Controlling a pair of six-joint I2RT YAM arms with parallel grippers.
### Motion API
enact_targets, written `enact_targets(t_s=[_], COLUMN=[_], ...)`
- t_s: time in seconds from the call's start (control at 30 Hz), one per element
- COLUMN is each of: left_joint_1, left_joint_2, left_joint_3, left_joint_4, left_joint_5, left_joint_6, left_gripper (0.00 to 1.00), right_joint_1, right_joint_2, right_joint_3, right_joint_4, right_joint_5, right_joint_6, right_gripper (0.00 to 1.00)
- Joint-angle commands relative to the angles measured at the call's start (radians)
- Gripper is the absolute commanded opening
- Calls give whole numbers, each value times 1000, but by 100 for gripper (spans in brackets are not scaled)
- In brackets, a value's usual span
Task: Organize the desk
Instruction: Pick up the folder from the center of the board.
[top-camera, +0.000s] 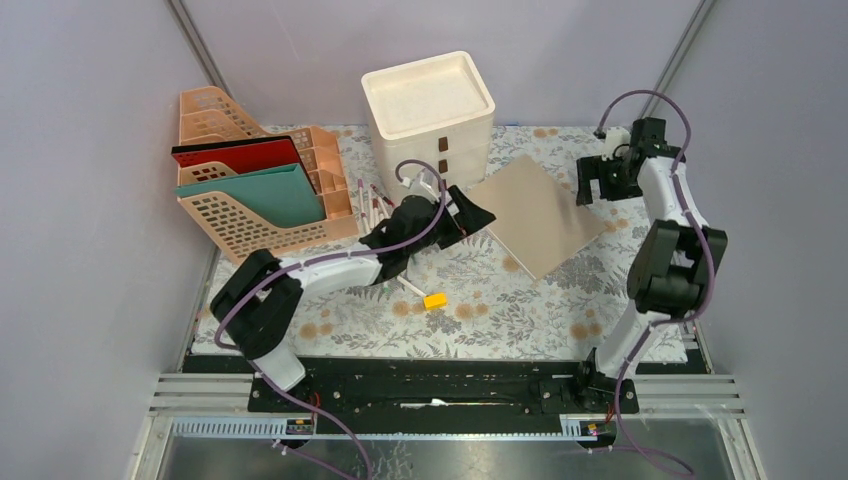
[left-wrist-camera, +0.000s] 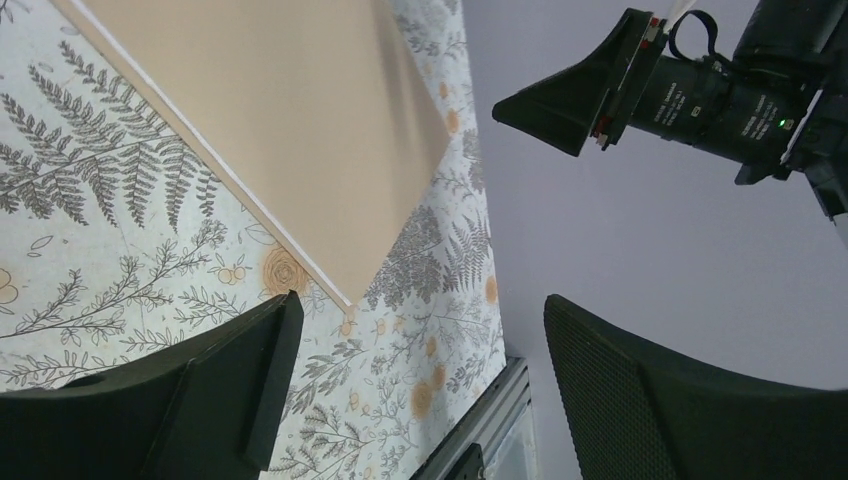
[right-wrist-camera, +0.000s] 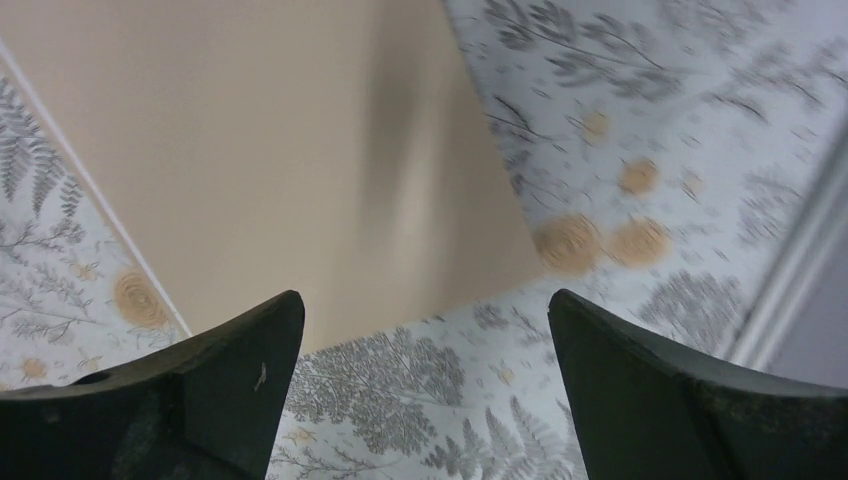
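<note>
The desk (top-camera: 500, 310) is covered in pale cloth with grey ferns and tan flowers. A flat tan notebook (top-camera: 541, 213) lies on it right of centre, seen also in the left wrist view (left-wrist-camera: 290, 130) and the right wrist view (right-wrist-camera: 270, 160). My left gripper (top-camera: 478, 217) is open and empty, at the notebook's left edge. My right gripper (top-camera: 598, 190) is open and empty, above the notebook's far right corner. A small yellow block (top-camera: 435, 300) and a white pen (top-camera: 408, 286) lie near the middle.
A peach file rack (top-camera: 250, 190) holding red and teal folders stands at the back left. A cream drawer unit (top-camera: 430, 115) stands at the back centre. Pens lie beside the rack (top-camera: 375, 205). A black rail (top-camera: 440, 385) runs along the front edge.
</note>
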Motion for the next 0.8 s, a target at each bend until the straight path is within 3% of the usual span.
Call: enact_targets(t_s=[0.0,0.17,0.77], left_joint_1=[1,0,2], left_joint_2=[82,210,420], left_joint_3=[120,204,316], left_joint_4=[-145,-173,-233], left_joint_5=[5,78,152], left_joint_6=[-62,-84,-157], left_gripper=[92,82,84], right_joint_1=[6,4,-24], right_joint_2=[186,304,526], right_joint_3=[171,293,477], right_joint_4=[-198,-223,-241], right_joint_5=[-241,-274,-298], right_joint_6=[-132,-147,-191], right_gripper=[99,99,99])
